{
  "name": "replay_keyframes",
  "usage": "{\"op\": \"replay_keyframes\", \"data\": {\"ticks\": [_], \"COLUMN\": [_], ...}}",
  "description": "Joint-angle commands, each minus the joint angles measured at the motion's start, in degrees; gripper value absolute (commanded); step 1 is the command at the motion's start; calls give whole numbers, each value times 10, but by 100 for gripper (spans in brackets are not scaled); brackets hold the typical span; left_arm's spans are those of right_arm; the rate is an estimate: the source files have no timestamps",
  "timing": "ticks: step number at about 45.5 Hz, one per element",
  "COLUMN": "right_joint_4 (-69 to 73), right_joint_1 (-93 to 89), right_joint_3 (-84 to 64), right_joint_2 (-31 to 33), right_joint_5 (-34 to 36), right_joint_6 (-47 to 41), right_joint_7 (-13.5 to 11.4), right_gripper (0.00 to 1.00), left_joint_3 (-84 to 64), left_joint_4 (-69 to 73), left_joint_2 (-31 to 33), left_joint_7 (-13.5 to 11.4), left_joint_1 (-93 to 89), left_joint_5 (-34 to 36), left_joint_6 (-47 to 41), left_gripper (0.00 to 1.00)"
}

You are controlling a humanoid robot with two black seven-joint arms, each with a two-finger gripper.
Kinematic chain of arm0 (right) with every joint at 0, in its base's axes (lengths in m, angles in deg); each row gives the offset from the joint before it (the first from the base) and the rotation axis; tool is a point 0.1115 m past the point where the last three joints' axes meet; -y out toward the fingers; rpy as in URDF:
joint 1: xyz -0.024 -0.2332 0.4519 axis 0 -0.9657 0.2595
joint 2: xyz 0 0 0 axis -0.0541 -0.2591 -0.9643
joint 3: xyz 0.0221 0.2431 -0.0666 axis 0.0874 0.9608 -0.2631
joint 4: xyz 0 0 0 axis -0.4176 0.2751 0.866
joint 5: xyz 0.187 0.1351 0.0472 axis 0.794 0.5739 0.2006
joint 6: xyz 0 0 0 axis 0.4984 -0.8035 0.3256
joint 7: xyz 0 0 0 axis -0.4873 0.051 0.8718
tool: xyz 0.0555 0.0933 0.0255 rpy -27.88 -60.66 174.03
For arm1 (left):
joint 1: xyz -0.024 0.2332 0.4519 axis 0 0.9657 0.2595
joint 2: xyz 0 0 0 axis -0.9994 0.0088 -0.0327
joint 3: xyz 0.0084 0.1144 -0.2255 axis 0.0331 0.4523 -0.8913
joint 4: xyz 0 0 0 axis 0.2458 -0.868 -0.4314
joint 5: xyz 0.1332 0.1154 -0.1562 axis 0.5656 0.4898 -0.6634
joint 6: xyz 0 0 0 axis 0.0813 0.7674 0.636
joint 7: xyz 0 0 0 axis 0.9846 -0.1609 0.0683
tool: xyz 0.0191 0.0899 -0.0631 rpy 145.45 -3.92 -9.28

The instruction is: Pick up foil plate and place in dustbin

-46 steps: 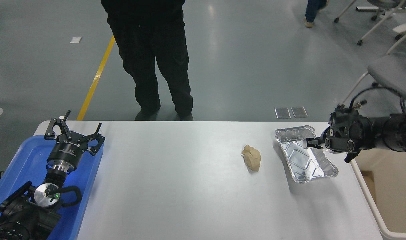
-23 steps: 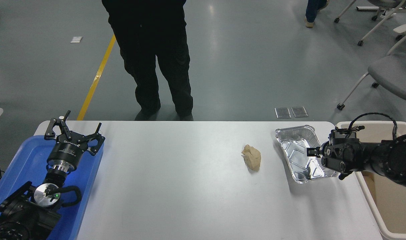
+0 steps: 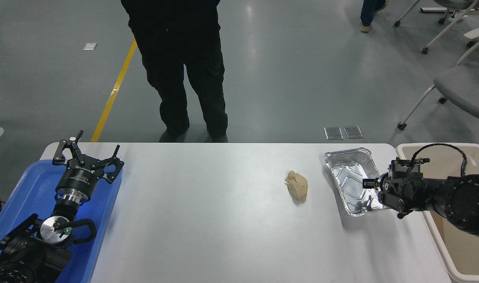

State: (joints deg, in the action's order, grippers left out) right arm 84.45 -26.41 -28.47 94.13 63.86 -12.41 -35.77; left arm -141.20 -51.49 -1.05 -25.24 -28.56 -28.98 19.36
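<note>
Right gripper (image 3: pixel 368 183) has dropped lower and slid toward frame bottom, now at the near right rim of the foil plate (image 3: pixel 351 177); can't tell if it's clamped. Plate sits flat at right-centre, just beside the dustbin (image 3: pixel 436 151), probably for a short carry. Left gripper (image 3: pixel 86 157) parked splayed over blue tray (image 3: pixel 15 196).

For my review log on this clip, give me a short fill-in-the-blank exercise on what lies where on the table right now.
1. The foil plate rests on the white ____, not in the dustbin.
2. The crumpled tan wad lies to the picture's ____ of the foil plate.
3. The left tool is parked over a ____ tray.
4. The right tool is at the plate's ____ rim.

Missing words: table; left; blue; right
</note>
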Motion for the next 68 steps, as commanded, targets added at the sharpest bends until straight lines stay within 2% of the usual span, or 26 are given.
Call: {"op": "replay_keyframes", "data": {"ticks": [1, 8, 13, 18, 20, 23, 27, 32, 52, 61, 68], "right_joint_4": [-2, 3, 6, 10, 18, 34, 75, 101, 122, 259, 348], "right_joint_1": [-12, -14, -15, -8, -3, 12, 30, 46, 83, 185, 296], "right_joint_3": [14, 24, 40, 71, 81, 79, 79, 79, 78, 56, 10], "right_joint_2": [-1, -1, 0, 3, 7, 20, 39, 47, 68, 127, 138], "right_joint_5": [11, 12, 17, 76, 116, 171, 224, 245, 247, 240, 241], "right_joint_6": [0, 0, 3, 3, 2, -2, -6, -2, -6, -25, -98], "right_joint_7": [0, 0, 1, 1, 1, 2, 2, 4, 4, 4, 4], "right_gripper": [50, 36, 30, 25, 18, 0, 0, 0, 0, 0, 0], "left_joint_3": [0, 0, 0, 0, 0, 0, 0, 0, 0, 0, 0], "left_joint_4": [0, 0, 0, 0, 0, 0, 0, 0, 0, 0, 0], "left_joint_2": [0, 0, 0, 0, 0, 1, 0, 0, 0, 0, 0], "left_joint_7": [0, 0, 0, 0, 0, 0, 0, 0, 0, 0, 0], "left_joint_1": [0, 0, 0, 0, 0, 0, 0, 0, 0, 0, 0], "left_joint_5": [0, 0, 0, 0, 0, 0, 0, 0, 0, 0, 0], "left_joint_6": [0, 0, 0, 0, 0, 0, 0, 0, 0, 0, 0], "left_gripper": [99, 99, 99, 99, 99, 99, 99, 99, 99, 99, 99]}}
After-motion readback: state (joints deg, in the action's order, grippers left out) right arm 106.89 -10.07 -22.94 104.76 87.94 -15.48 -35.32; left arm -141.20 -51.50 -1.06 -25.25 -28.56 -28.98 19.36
